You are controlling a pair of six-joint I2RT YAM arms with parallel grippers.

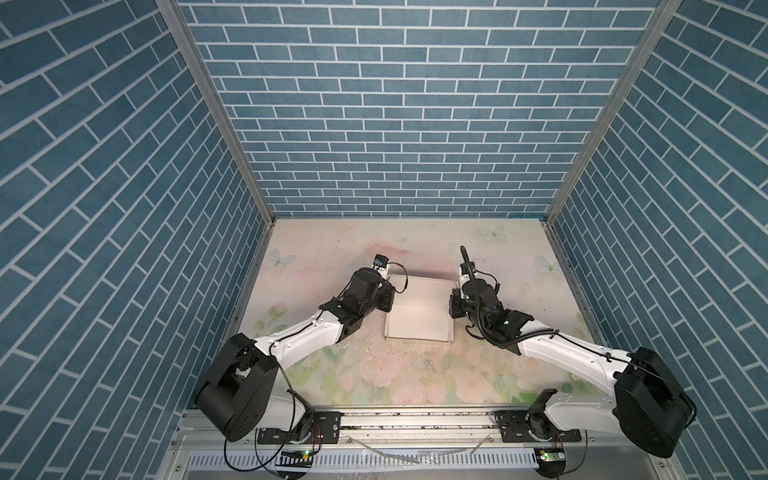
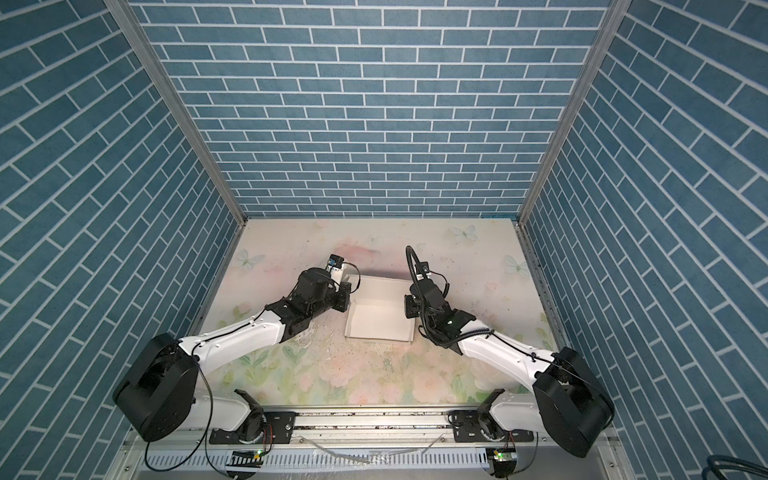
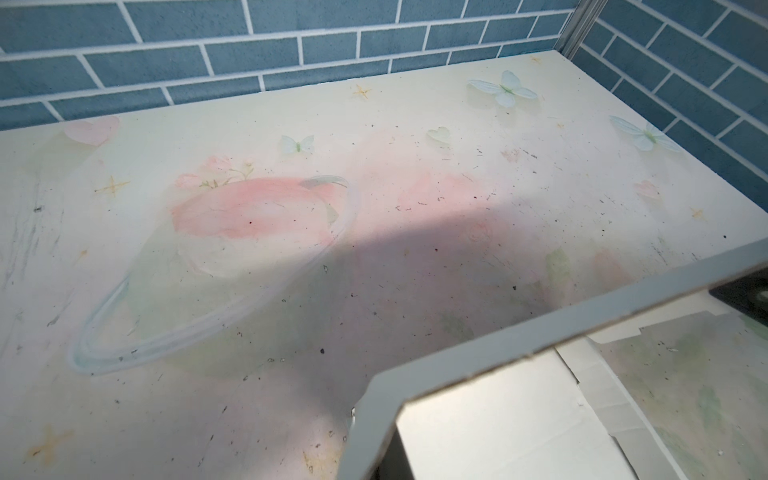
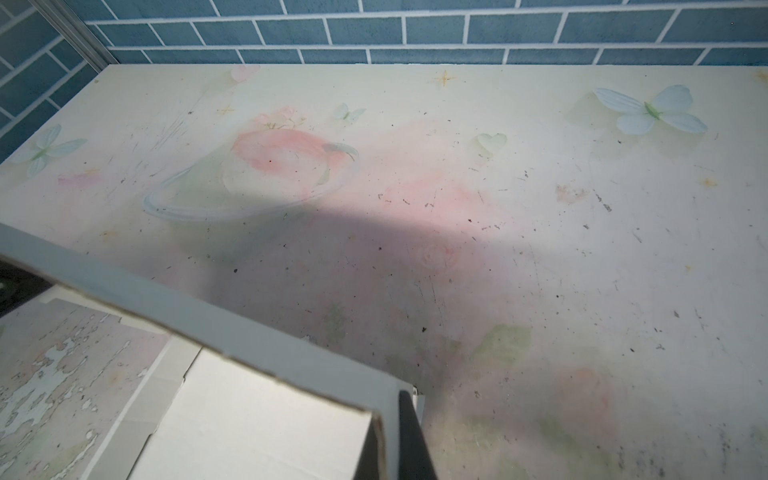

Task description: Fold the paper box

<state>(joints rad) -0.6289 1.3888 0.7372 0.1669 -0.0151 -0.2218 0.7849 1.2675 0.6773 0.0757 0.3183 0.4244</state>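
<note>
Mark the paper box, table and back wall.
paper box (image 1: 417, 322): in a top view, white floor panel
table (image 1: 374, 376): in a top view, bare floral surface
back wall (image 1: 395, 124): in a top view, blue brickwork

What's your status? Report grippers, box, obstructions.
Left gripper shut on box, far-left corner. Right gripper shut on far-right corner. Box partly folded, far flap raised. Nothing blocking.
</note>
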